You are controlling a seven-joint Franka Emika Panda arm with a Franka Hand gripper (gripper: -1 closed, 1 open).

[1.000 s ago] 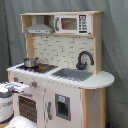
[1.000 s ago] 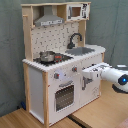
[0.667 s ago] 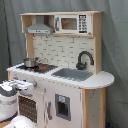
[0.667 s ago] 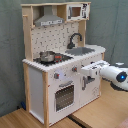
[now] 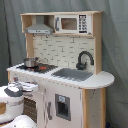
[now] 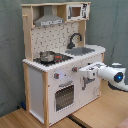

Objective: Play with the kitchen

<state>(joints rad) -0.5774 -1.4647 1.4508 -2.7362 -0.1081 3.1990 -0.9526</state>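
Observation:
The kitchen (image 5: 65, 50) is a tall white and light-wood toy unit, seen in both exterior views. It has a black faucet (image 5: 84, 59) over a grey sink (image 5: 74, 74), a small pot (image 5: 31, 62) on the stove, a hood (image 5: 39, 29) and a microwave (image 5: 70, 23). In the second exterior view the kitchen (image 6: 37, 95) shows its oven door (image 6: 64, 97) and two knobs (image 6: 56, 76). My gripper (image 6: 83, 72) reaches in from the second exterior view's right, close to the front panel beside the right knob (image 6: 74, 69). In the first exterior view the gripper (image 5: 31, 87) sits at the lower left, against the kitchen's front.
A grey curtain (image 5: 10, 40) hangs behind the kitchen. The unit stands on a light wooden surface (image 6: 100, 112). My white arm (image 6: 114, 76) stretches across in front of the cupboard door below the sink.
My arm has moved in toward the kitchen's front panel, bringing the gripper closer to the knobs. The kitchen itself looks unchanged.

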